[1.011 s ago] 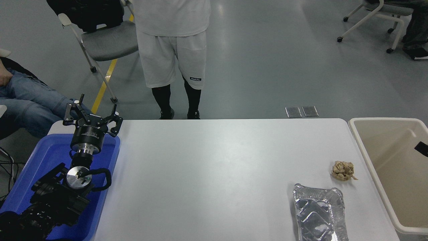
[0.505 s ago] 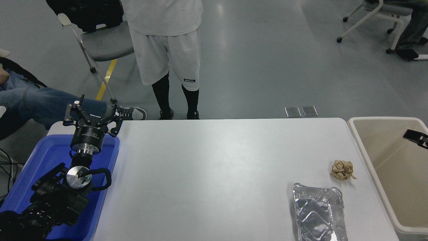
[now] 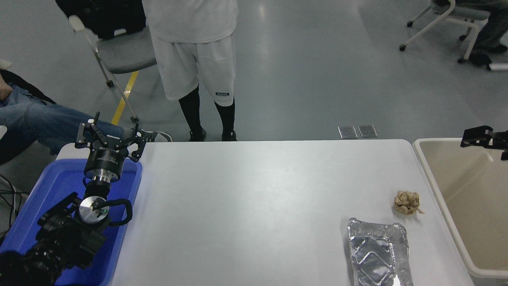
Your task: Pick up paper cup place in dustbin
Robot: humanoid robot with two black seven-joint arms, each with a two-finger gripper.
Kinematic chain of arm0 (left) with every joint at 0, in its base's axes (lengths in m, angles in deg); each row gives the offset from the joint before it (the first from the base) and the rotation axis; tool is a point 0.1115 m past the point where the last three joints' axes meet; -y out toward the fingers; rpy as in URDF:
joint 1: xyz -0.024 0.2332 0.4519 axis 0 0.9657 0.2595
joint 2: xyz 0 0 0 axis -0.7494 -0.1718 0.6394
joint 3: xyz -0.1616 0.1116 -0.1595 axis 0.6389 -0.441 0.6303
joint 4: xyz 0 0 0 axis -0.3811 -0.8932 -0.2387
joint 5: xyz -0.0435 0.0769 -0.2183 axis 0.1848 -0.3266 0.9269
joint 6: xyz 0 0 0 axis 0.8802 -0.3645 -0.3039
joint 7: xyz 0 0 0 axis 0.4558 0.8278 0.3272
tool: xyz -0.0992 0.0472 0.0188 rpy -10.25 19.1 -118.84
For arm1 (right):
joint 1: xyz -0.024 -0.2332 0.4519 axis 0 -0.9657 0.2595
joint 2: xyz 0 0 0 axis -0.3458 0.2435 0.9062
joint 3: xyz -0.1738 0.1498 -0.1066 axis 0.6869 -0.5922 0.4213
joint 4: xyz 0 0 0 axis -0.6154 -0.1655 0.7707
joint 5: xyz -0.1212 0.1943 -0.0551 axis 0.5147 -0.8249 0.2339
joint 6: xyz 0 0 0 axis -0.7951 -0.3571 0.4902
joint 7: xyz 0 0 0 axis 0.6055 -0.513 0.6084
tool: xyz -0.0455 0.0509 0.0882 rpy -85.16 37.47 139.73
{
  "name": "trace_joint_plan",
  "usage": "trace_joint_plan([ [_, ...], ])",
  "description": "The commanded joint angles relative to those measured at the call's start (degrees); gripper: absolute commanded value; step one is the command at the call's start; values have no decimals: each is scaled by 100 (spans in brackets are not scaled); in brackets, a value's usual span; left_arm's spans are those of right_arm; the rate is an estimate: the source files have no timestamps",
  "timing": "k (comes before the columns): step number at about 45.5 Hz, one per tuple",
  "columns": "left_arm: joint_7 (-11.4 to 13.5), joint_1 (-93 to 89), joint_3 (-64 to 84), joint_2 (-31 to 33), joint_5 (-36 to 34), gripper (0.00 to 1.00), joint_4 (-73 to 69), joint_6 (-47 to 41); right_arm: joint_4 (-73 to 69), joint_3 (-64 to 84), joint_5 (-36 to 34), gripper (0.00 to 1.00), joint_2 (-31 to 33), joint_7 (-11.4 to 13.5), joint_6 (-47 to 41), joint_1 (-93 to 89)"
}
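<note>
No paper cup shows anywhere in the head view; it is out of view. The dustbin [image 3: 426, 167], a large beige bin with a thick rim, stands off the table's right end. Only a black part of my right gripper [image 3: 480, 140] pokes in from the right edge, above the bin's far corner, and too little of it shows to judge its state. My left gripper [image 3: 109, 137] is parked open at the lower left, over the far end of the blue tray [image 3: 59, 186], with nothing in it.
A silver foil tray [image 3: 377, 254] lies at the table's front right, and a tan paper wad [image 3: 406, 202] sits just beyond it near the bin. A person in white shorts [image 3: 194, 67] stands at the far edge. A seated person's legs [image 3: 47, 123] reach in at the left.
My right gripper has come further into view, moving up and left over the dustbin. The standing person has shifted slightly left. The left arm has stayed put.
</note>
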Motion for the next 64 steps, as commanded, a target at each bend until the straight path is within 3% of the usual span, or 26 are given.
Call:
trace_joint_plan([
  [1, -7, 0, 0, 0, 0, 99, 1, 0, -575, 591, 22, 100, -866, 0, -731, 874],
  [15, -7, 0, 0, 0, -9, 99, 1, -9, -821, 389, -48, 100, -1798, -18, -731, 1384],
  [45, -7, 0, 0, 0, 0, 99, 1, -9, -830, -156, 136, 100, -1842, -9, -731, 2167],
  [56, -7, -9, 0, 0, -9, 99, 1, -9, -900, -525, 1261, 100, -1939, 0, -731, 2097],
  [64, -7, 0, 0, 0, -9, 99, 1, -9, -979, -473, 1349, 100, -1921, 0, -731, 2053],
])
